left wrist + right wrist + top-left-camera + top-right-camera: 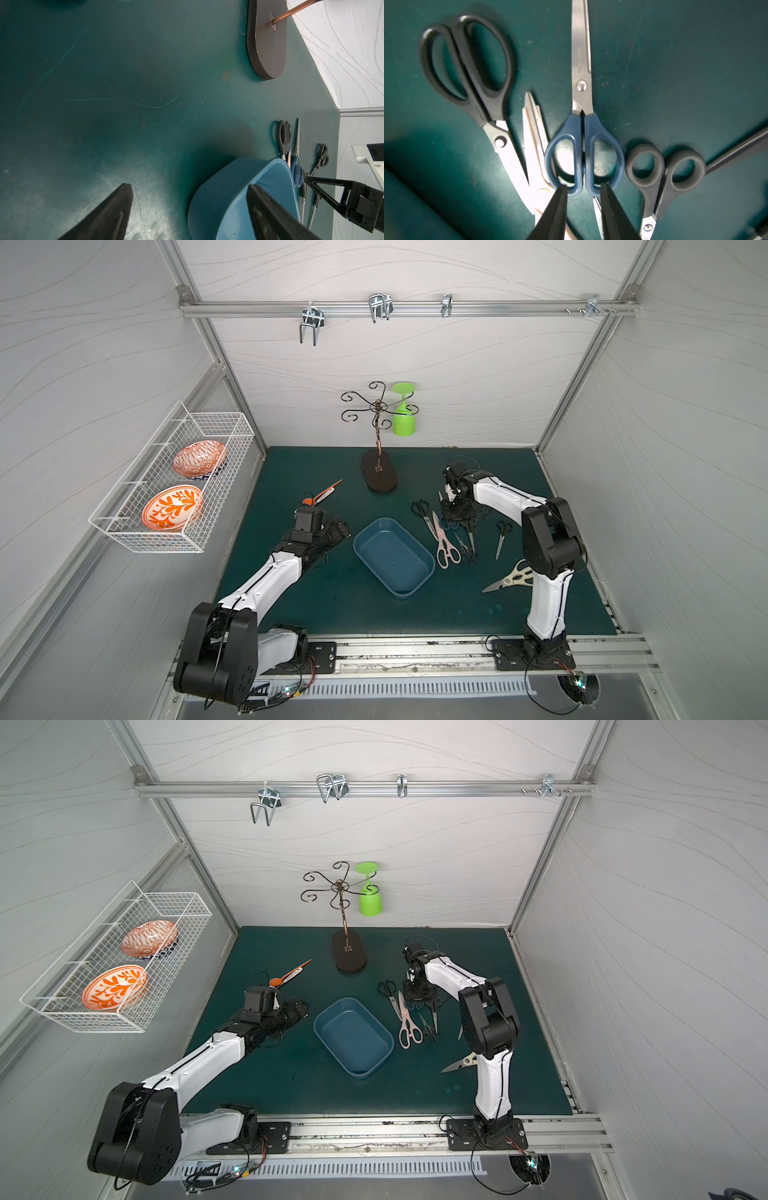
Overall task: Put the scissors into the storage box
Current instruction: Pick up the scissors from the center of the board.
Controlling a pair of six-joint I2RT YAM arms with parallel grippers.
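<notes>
The storage box (pixel 392 558) (pixel 353 1038) is a shallow blue tub in the middle of the green mat, with nothing in it. Several scissors lie to its right: a black pair (pixel 420 508), a pink pair (pixel 444 545), a small black pair (pixel 501 537) and a cream pair (pixel 513 578). My right gripper (pixel 451 516) (pixel 584 185) points down on the blue scissors (pixel 583 149). Its fingertips (pixel 563 188) stand one over the near end of each loop, clear of the handle's middle bars, and the pair lies flat on the mat. My left gripper (pixel 343 526) (pixel 188 185) hangs open and empty just left of the box (pixel 218 197).
A dark oval-based cup stand (pixel 379 475) with a green glass (pixel 404 416) stands at the back. An orange-handled tool (pixel 322 495) lies behind my left arm. A white wire basket (pixel 174 485) holding two orange bowls hangs on the left wall.
</notes>
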